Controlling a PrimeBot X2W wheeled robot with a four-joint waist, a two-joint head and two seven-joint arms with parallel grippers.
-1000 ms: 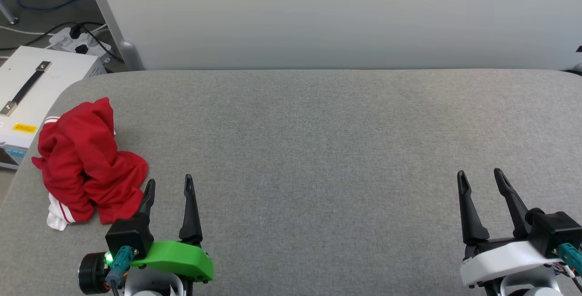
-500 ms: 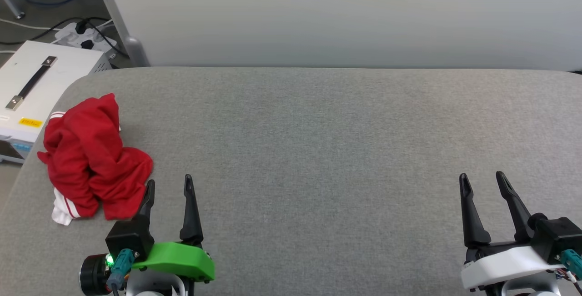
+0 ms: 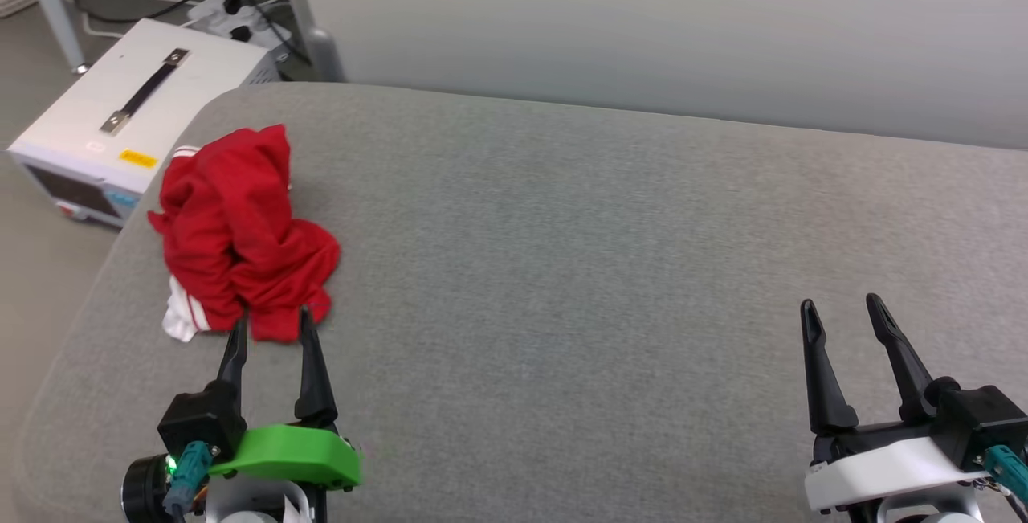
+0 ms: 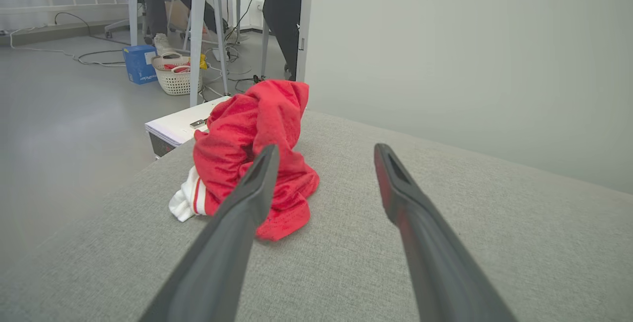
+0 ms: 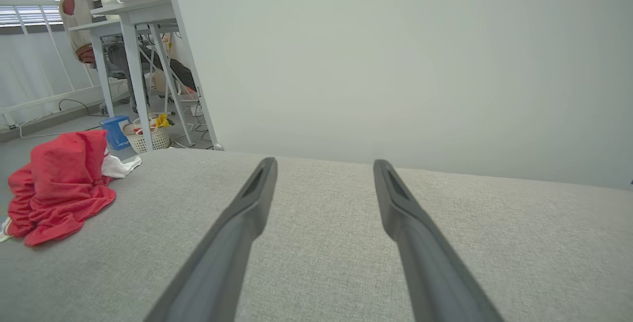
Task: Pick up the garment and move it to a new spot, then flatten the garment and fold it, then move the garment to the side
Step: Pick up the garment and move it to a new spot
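**Left gripper (image 3: pixel 271 320), fingers spread and empty, facing the red jersey T-shirt (image 3: pixel 241 226).**
The red jersey T-shirt lies just ahead of this claw, slightly to its left. It is a soft crumpled heap of mesh-like knit whose long axis runs away from the fingertips. A white sleeve (image 3: pixel 181 316) with red stripes pokes out at its near-left. It rests on grey woven upholstery (image 3: pixel 562 226). The right gripper (image 3: pixel 839 303), also spread and empty, stands well apart to the right, so the left arm is nearer.

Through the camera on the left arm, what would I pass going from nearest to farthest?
left gripper, open → crumpled red garment → white box → white basket
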